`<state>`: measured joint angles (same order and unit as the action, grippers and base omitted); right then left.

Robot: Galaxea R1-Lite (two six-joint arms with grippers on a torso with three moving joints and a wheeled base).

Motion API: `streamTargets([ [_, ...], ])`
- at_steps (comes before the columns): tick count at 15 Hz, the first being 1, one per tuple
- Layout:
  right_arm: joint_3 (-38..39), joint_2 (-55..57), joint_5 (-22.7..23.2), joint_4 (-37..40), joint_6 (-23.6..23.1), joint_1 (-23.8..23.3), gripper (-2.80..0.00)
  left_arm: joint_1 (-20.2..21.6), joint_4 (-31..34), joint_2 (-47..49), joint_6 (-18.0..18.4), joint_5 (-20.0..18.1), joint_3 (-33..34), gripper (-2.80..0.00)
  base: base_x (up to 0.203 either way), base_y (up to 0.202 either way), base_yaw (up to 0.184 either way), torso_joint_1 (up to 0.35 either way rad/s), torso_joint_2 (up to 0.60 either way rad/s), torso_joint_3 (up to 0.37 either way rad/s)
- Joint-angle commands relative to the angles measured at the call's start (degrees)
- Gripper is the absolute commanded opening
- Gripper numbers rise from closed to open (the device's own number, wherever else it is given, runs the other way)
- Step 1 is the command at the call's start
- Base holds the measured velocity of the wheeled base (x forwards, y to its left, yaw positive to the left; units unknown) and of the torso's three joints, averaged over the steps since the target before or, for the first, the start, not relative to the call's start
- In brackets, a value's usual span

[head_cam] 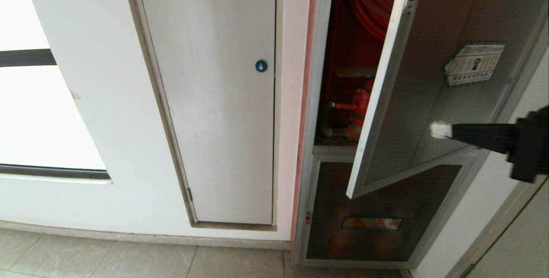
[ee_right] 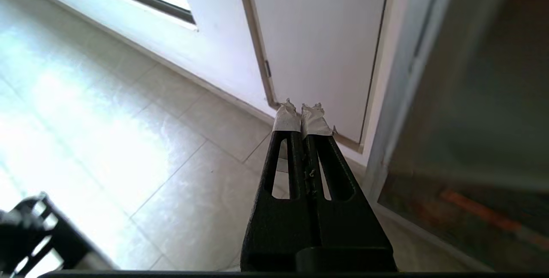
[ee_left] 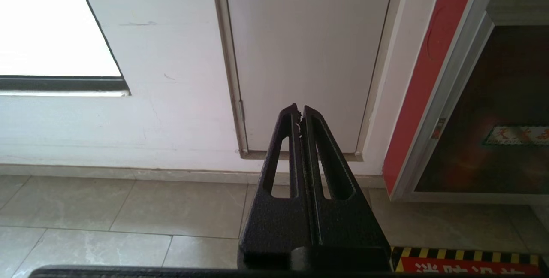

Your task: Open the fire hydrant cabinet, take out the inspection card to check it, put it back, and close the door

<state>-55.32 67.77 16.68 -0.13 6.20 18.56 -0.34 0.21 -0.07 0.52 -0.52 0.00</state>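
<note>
The fire hydrant cabinet (head_cam: 339, 76) stands ajar, showing its red interior, the red hose reel (head_cam: 373, 3) and the red valve (head_cam: 362, 106). Its door (head_cam: 411, 110), dark glass in a silver frame with a green-bordered sticker (head_cam: 474, 63), swings out towards me. My right gripper (head_cam: 439, 130) reaches in from the right in front of the door's glass, shut, with white-taped fingertips (ee_right: 286, 117) and nothing between them. In the right wrist view the door (ee_right: 476, 98) is a blur close beside the gripper (ee_right: 302, 113). My left gripper (ee_left: 299, 113) is shut and empty, low over the floor. The inspection card is hidden.
A plain white panel with a blue round lock (head_cam: 260, 66) fills the wall left of the cabinet. Below the door sits a lower dark glass panel with an orange label (head_cam: 371, 223). A window (head_cam: 34, 110) is far left. A yellow-black floor marking (ee_left: 472, 261) lies near the left gripper.
</note>
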Motion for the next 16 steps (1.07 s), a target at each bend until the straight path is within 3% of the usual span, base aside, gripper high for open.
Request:
streamTargets([
  [1,-2.9,10.6,-6.1,-3.1,0.4,6.1,-2.8,0.0,0.0,0.1,0.0,0.0,0.0,-2.8,0.0,0.0,0.0,0.0,0.0,0.0],
  [7,-6.3,25.4,-35.6,-28.8,0.2,17.4,-2.8,0.0,0.0,0.1,0.0,0.0,0.0,-2.8,0.0,0.0,0.0,0.0,0.0,0.0],
  [9,-6.8,29.2,-43.5,-36.1,0.0,19.5,-2.8,0.0,0.0,0.1,0.0,0.0,0.0,-2.8,0.0,0.0,0.0,0.0,0.0,0.0],
  [11,-7.3,34.0,-50.8,-49.0,-0.8,20.4,-2.8,0.0,0.0,0.1,0.0,0.0,0.0,-2.8,0.0,0.0,0.0,0.0,0.0,0.0],
  [14,-7.3,41.0,-56.8,-70.2,-9.8,20.7,-2.8,0.0,0.0,0.1,0.0,0.0,0.0,-2.8,0.0,0.0,0.0,0.0,0.0,0.0],
  [16,-9.0,45.3,-59.9,-78.6,-17.2,20.9,-2.8,0.0,0.0,0.0,0.0,0.0,0.0,-2.8,0.0,0.0,0.0,0.0,0.0,0.0],
])
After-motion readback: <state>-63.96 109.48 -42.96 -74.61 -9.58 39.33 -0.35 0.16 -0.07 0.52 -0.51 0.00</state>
